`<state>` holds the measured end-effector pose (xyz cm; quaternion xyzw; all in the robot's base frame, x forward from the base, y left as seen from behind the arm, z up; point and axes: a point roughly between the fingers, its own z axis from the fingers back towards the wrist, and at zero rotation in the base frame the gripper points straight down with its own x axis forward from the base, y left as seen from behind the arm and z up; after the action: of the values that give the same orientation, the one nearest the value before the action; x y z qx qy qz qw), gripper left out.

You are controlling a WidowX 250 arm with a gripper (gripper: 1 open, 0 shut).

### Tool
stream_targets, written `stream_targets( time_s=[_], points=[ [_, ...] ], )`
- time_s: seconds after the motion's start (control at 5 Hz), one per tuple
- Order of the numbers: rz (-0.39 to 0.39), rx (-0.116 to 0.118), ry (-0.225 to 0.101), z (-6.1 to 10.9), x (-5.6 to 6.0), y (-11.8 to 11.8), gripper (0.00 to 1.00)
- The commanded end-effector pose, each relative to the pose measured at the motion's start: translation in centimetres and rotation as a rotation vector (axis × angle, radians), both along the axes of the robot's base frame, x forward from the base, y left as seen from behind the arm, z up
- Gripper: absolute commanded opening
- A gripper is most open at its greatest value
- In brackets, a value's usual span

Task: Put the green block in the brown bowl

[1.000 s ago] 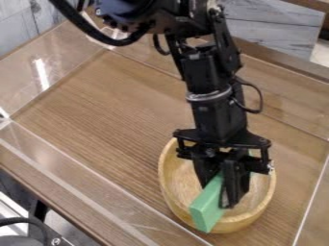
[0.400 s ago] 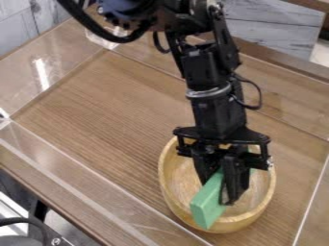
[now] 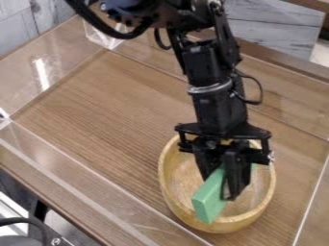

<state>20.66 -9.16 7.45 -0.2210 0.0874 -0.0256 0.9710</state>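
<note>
Currently, the green block (image 3: 209, 200) sits between the jaws, clamped, inside the bowl (image 3: 237, 222).

A brown wooden bench (image 3: 90, 120) fills most of the view, its grain faint and its surface smooth. Pale light falls across its left side (rather glossy there, with whitish streaks of reflection). Behind the far edge, at upper right, stands a grey-white panel (image 3: 286, 27) with darker veining, like marble. Dark cables (image 3: 23, 222) lie in the lower left corner, beyond the bench's near edge.
</note>
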Motion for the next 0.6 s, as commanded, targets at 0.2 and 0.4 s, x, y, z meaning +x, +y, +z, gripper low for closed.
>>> stream_targets(
  time_s=[0.2, 0.4],
  points=[
    [-0.003, -0.018, -0.05, 0.97, 1.47, 0.04, 0.0],
    [-0.005, -0.021, -0.048, 0.96, 1.58, 0.07, 0.0]
  ],
)
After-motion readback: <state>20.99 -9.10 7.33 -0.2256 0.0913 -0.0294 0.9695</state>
